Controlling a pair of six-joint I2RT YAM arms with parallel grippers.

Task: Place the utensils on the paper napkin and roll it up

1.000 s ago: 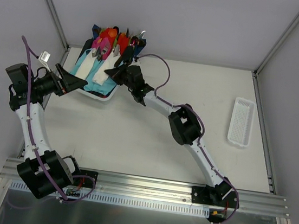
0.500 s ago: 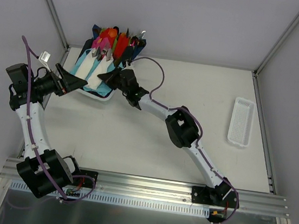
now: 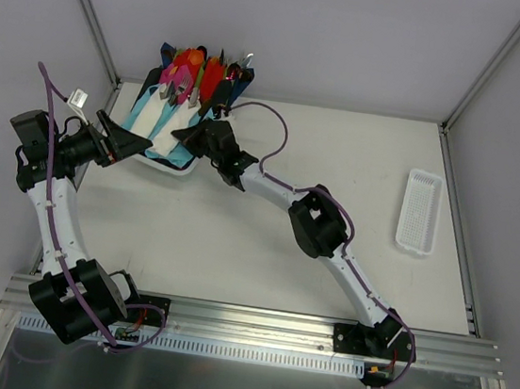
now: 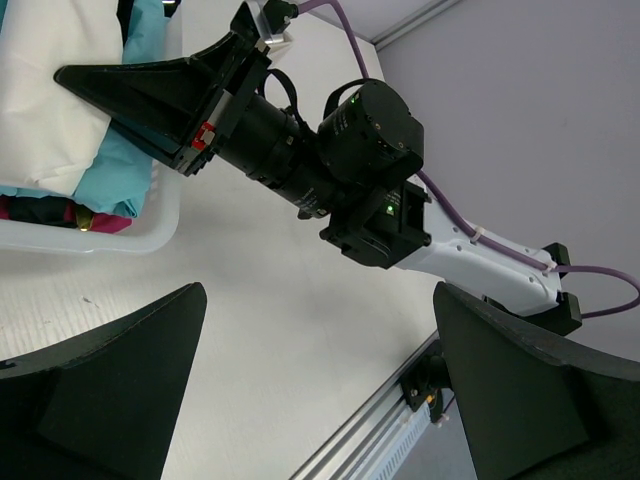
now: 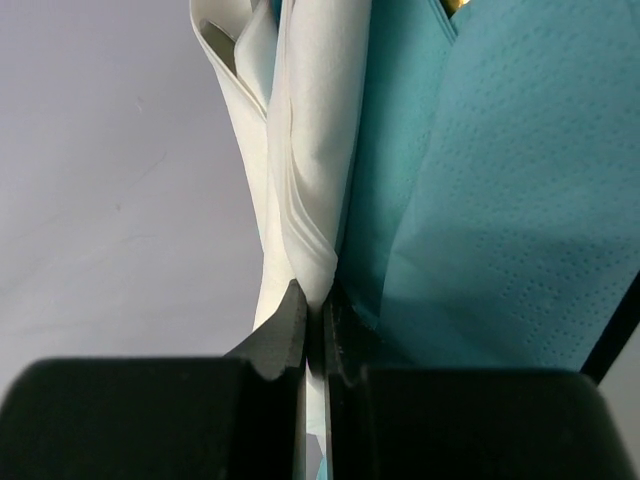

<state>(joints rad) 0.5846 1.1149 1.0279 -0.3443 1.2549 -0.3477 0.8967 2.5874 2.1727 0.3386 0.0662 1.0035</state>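
Left pincer (image 3: 126, 137) hovers just beside the left side of the bin (image 3: 174, 171), above the surface (image 3: 234, 248), not touching anything. Its fingers are spread wide with nothing between them. Left wrist view agrees: left pincer (image 4: 320, 400) has both fingers far apart at the frame's lower corners, over bare surface (image 4: 260, 330) near the bin's (image 4: 110, 243) front rim.

The bin is a white tub at the far-left corner of the surface. Inside lie teal napkins (image 3: 141, 115) and the white paper napkin (image 3: 166, 124), stacked flat. Pink, red and orange cloths lie at the bin's far end, with silver cutlery on them. The two task utensils are too small to pick out from that bunch.

Right pincer (image 3: 184, 133) reaches into the bin from its right side, tip on the white sheet. In the left wrist view the right pincer (image 4: 90, 80) lies as one dark wedge across the paper napkin (image 4: 40, 120), with teal napkins (image 4: 125, 170) beneath. In the right wrist view the right pincer (image 5: 315, 330) is clamped on a folded edge of the paper napkin (image 5: 315, 150), fingers pressed together with the paper between them, teal napkins (image 5: 500, 200) right beside it.

A slotted tray (image 3: 419, 211) lies well apart from the bin, at the surface's right edge.
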